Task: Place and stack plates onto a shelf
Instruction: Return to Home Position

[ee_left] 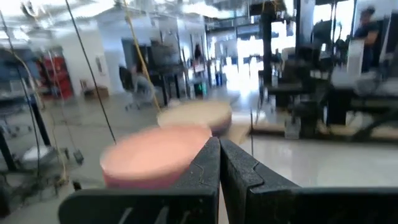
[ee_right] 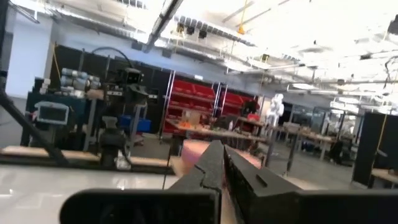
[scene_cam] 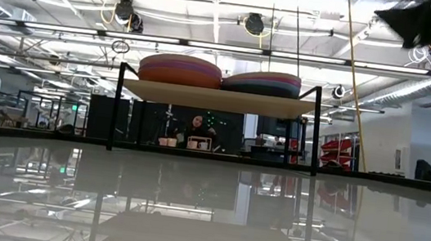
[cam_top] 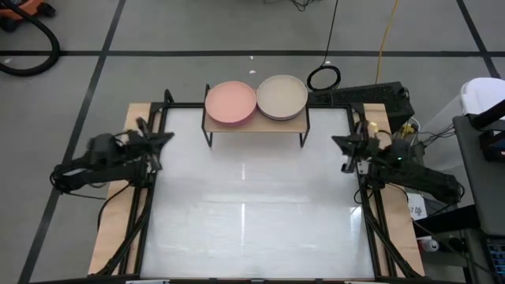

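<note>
The light-wood shelf (cam_top: 254, 125) on thin black legs stands at the table's far edge. Two stacks of plates rest on it. The left stack is topped by the salmon plate (cam_top: 230, 102), the right stack by the beige plate (cam_top: 282, 97). In the low view the stacks (scene_cam: 180, 69) (scene_cam: 261, 82) show several coloured layers on the shelf board (scene_cam: 218, 99). My left gripper (cam_top: 163, 139) hovers shut, left of the shelf; its wrist view shows its shut fingers (ee_left: 219, 149) before the salmon plate (ee_left: 149, 158). My right gripper (cam_top: 341, 144) hovers shut, right of the shelf (ee_right: 222, 152).
The white table top (cam_top: 252, 213) spreads between both arms and in front of the shelf. A black cable loop (cam_top: 323, 77) and a black box (cam_top: 371, 96) lie behind the shelf on the right. A person (scene_cam: 197, 126) sits in the room beyond the table.
</note>
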You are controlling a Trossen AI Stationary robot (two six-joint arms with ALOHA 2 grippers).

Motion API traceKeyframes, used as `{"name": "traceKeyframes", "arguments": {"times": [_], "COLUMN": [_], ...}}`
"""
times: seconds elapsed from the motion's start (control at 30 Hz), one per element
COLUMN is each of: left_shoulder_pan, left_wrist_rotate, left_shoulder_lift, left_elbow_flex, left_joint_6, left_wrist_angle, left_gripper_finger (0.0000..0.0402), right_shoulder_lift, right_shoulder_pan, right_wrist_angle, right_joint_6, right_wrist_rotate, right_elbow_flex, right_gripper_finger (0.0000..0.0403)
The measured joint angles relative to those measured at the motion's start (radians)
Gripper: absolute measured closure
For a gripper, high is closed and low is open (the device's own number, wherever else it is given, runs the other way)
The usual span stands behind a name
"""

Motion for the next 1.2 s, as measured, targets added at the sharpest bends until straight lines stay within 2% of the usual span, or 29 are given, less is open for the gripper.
{"name": "traceKeyframes", "arguments": {"times": [0.13,0.3,0.9,1.2], "left_shoulder_pan": [0.000,0.000,0.003,0.004], "left_wrist_rotate": [0.004,0.008,0.028,0.024], "left_shoulder_lift": [-0.014,-0.014,-0.015,-0.013], "left_elbow_flex": [-0.113,-0.194,-0.364,-0.408], "left_joint_6": [-0.016,-0.049,-0.145,-0.112], "left_wrist_angle": [0.085,0.126,0.255,0.341], "left_gripper_finger": [0.0398,0.0398,0.0399,0.0399], "right_shoulder_lift": [0.002,0.002,0.002,0.002], "right_shoulder_pan": [0.000,0.000,0.000,0.000], "right_wrist_angle": [0.116,0.195,0.139,0.041], "right_joint_6": [0.012,0.012,0.040,0.034], "right_wrist_rotate": [0.000,0.000,0.000,0.000], "right_elbow_flex": [-0.122,-0.196,-0.204,-0.205], "right_gripper_finger": [0.0403,0.0403,0.0403,0.0403]}}
